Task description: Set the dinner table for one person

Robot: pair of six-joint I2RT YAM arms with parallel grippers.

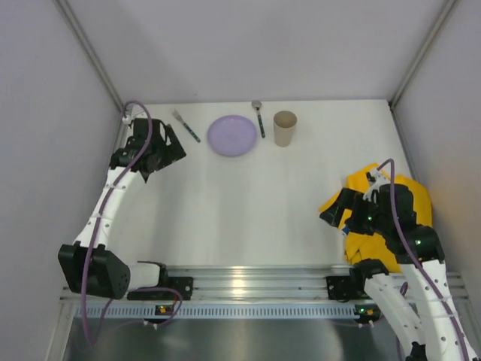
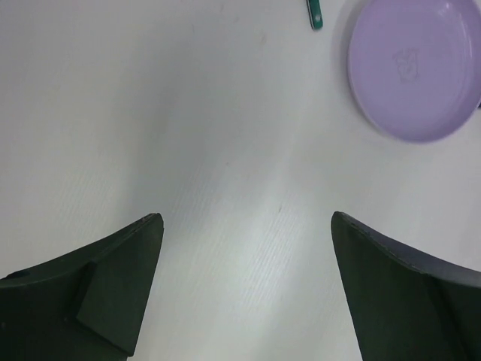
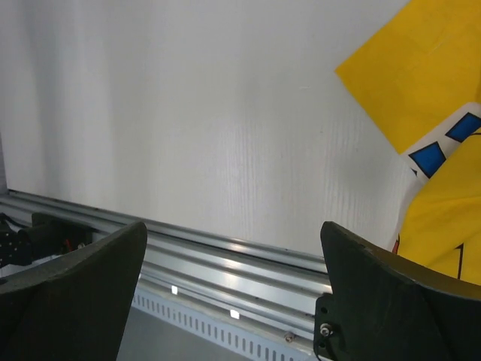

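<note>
On the white dinner table (image 1: 255, 203), at the far side, lie a fork (image 1: 186, 125), a lilac plate (image 1: 232, 135), a spoon (image 1: 258, 117) and a tan cup (image 1: 285, 128). A crumpled yellow printed cloth mat (image 1: 391, 218) lies at the right, partly under my right arm. My left gripper (image 1: 171, 153) is open and empty over bare table, left of the plate (image 2: 417, 68); the fork's handle tip (image 2: 316, 13) shows at the top of the left wrist view. My right gripper (image 1: 331, 213) is open and empty at the cloth's left edge (image 3: 421, 83).
A metal rail (image 1: 248, 282) runs along the near table edge and shows in the right wrist view (image 3: 225, 263). Grey walls close in the left, right and back sides.
</note>
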